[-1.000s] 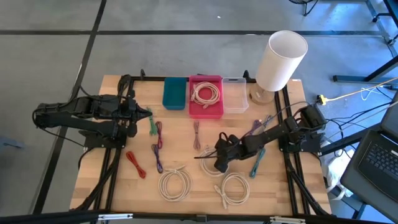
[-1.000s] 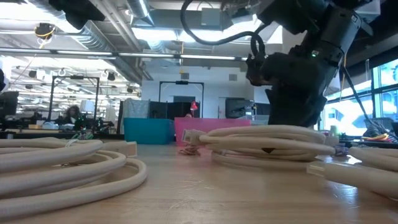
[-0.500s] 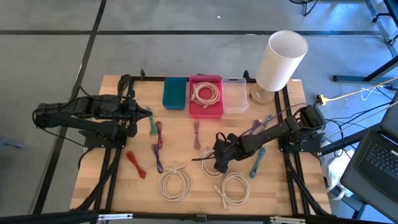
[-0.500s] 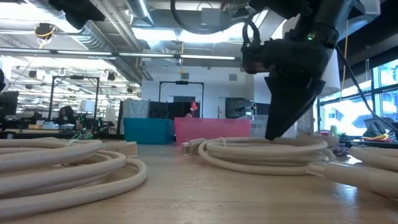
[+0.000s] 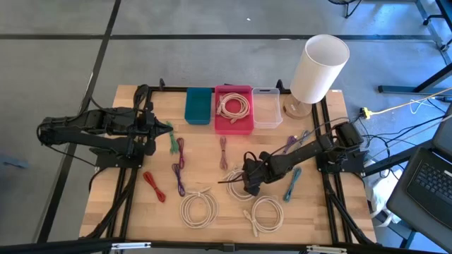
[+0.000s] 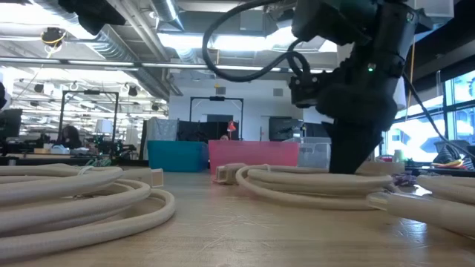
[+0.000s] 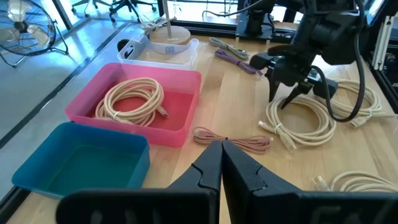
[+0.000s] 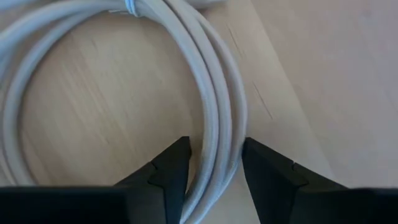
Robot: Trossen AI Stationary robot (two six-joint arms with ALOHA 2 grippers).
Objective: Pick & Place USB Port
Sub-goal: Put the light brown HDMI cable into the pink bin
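A white coiled cable (image 5: 239, 175) lies flat on the wooden table, right of centre. My right gripper (image 5: 245, 182) stands over it, pointing down and open. In the right wrist view the gripper (image 8: 216, 143) has three strands of the coil (image 8: 214, 118) running between its fingers. The low view shows it (image 6: 356, 156) down at the coil (image 6: 312, 182). My left gripper (image 7: 221, 163) is shut and waits over the table's left part (image 5: 164, 130), beside a green cable (image 5: 171, 143). A pink bin (image 5: 248, 125) holds another white coil (image 5: 232, 106). My right gripper comes at the white coil from above, pointing down, and its open fingers (image 8: 173, 168) stand across three strands on one side of the loop (image 8: 219, 155). The coil lies flat on the table. Whether the fingers touch the strands, I cannot tell.
A teal bin (image 5: 198, 104) and a clear bin (image 5: 267, 107) flank the pink one at the far edge. A white cylinder (image 5: 319, 68) stands at the far right. Two more white coils (image 5: 198, 209) (image 5: 267, 212) lie near; red (image 5: 154, 185), pink (image 5: 223, 152), teal (image 5: 291, 185) and purple (image 5: 293, 144) cables lie scattered.
My right gripper has come down onto the white coil and shifted slightly. In the low view the coil has settled lower and flatter on the table than a second ago.
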